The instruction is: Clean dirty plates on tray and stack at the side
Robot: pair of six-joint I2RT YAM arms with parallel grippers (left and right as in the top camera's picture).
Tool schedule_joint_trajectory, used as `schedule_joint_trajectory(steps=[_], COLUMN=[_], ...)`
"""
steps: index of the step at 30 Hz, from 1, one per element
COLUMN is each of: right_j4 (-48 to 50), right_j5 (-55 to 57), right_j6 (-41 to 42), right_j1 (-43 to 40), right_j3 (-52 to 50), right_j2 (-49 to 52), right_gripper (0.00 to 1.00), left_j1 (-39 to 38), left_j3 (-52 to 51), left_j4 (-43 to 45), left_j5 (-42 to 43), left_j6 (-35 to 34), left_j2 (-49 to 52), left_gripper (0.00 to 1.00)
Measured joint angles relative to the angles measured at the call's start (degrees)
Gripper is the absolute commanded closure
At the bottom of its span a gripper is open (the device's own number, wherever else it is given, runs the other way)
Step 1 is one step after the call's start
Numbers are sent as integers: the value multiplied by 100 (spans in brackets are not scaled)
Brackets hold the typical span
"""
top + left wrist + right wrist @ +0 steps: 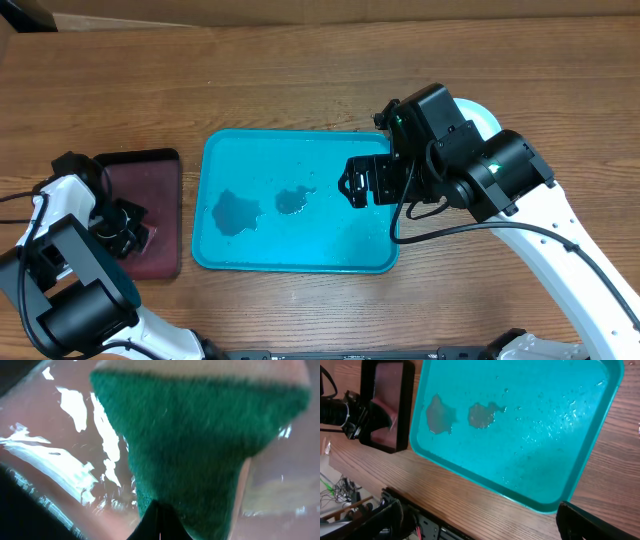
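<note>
The turquoise tray (340, 240) lies mid-table with no plate on it, only two brownish puddles (236, 212) (292, 201). It also shows in the right wrist view (540, 450). A pale round plate edge (488, 118) shows past the tray's right end, mostly hidden by my right arm; I cannot tell how many plates are there. My right gripper (360, 182) hangs open and empty over the tray's right part, with its fingers wide apart in the right wrist view (485, 525). My left gripper (125, 228) is shut on a green sponge (200, 435) over the maroon tray.
The small dark maroon black-rimmed tray (160, 215) lies left of the turquoise one, and its floor is wet and shiny (50, 425). The table's front edge runs well below the turquoise tray (445, 505). Water drops dot the turquoise tray's right half.
</note>
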Motion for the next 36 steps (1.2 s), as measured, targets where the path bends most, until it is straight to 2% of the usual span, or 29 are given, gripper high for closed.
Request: schedule_joint_trajectory(steps=[6,8,9,12,15,25,29,36], right_j4=[195,205,195,186,48,-1790,-1845,-1255], right_j5=[2,9,31,131,284,1113,1473,1742], right_j6=[0,0,2,2,101,535,699,881], right_j1=[0,0,0,0,0,4,4,4], right_j3=[0,0,0,0,0,7,-260,-1587], right_j2=[-15,-72,-122,-389,-774,-2404,-3239,-4933], right_gripper=[0,0,0,0,0,0,0,0], left_j1=[4,4,4,4,2,-44,-127,-127], left_j3=[1314,1952,2277,3005,3136,3165,2909,1934], left_j4=[-1355,-1808,-1965,-2184,-2273,-3123,-3132,-3115], left_j5=[361,494,566,876,1204,2173,2406,2590], left_j6=[42,203,317,667,905,1635,1814,1849], left_j2=[87,81,57,-216,-807,-3193,-4371,-6854], left_gripper=[96,90,84,58,0,0,0,0])
